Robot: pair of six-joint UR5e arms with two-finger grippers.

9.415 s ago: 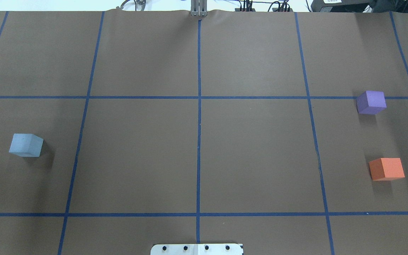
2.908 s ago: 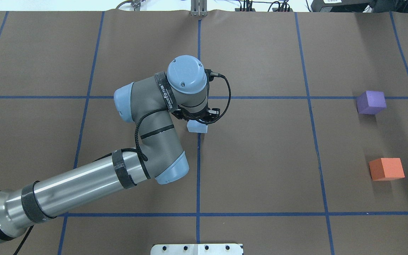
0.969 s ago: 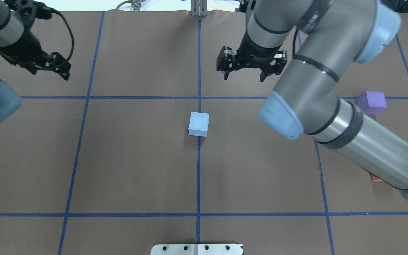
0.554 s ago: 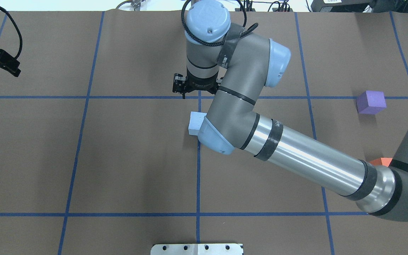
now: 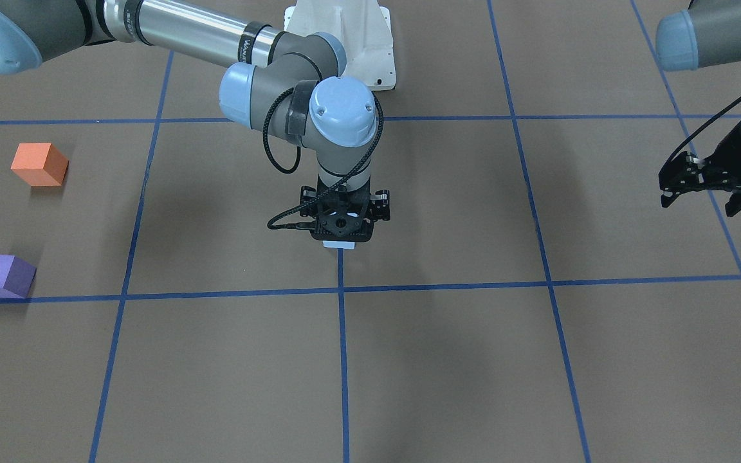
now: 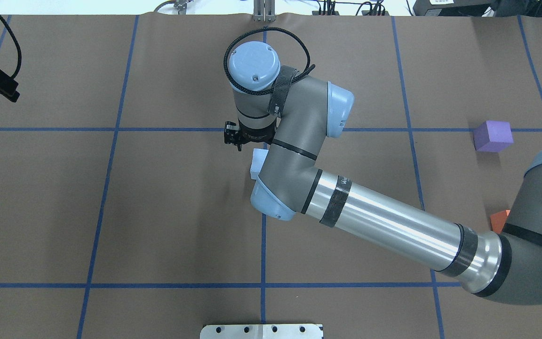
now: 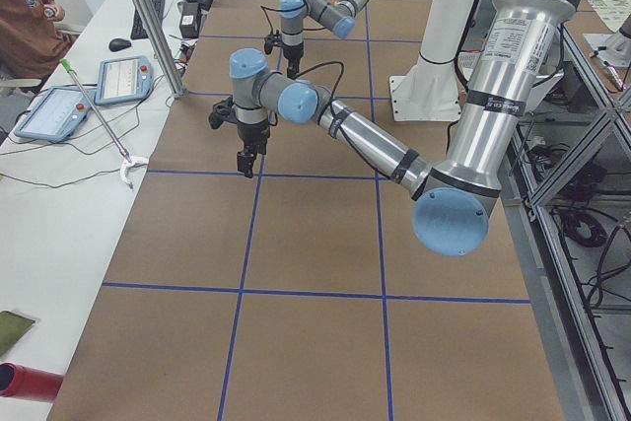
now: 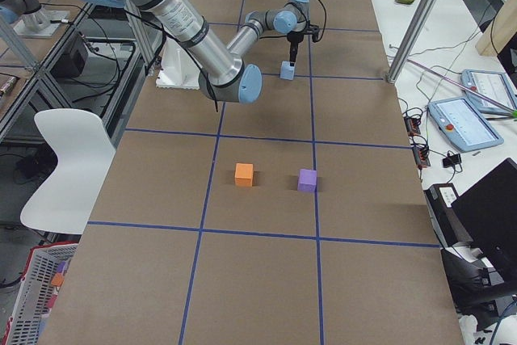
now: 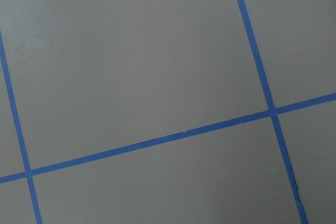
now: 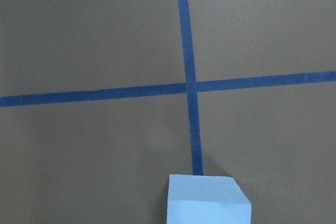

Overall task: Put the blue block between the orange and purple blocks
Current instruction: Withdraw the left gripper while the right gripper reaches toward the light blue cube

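Observation:
The blue block [image 6: 255, 165] sits on the centre grid line, mostly hidden by my right arm; it also shows in the right wrist view [image 10: 207, 201] and the exterior right view [image 8: 287, 70]. My right gripper [image 5: 343, 226] hangs straight over it, pointing down, jaws spread and empty. The orange block [image 5: 39, 164] and the purple block [image 5: 0, 275] stand apart at the table's right end, also in the overhead view as orange [image 6: 499, 220] and purple [image 6: 492, 136]. My left gripper [image 5: 698, 202] is open and empty, raised at the far left.
Brown paper with blue tape grid lines [image 6: 263, 245] covers the table. My right arm's long forearm [image 6: 384, 226] stretches across the right half and covers part of the orange block. A white base plate [image 6: 261, 331] sits at the near edge.
The left gripper carried the blue block from the far left to the centre, released it and withdrew left. The right arm swung in and has come over the block.

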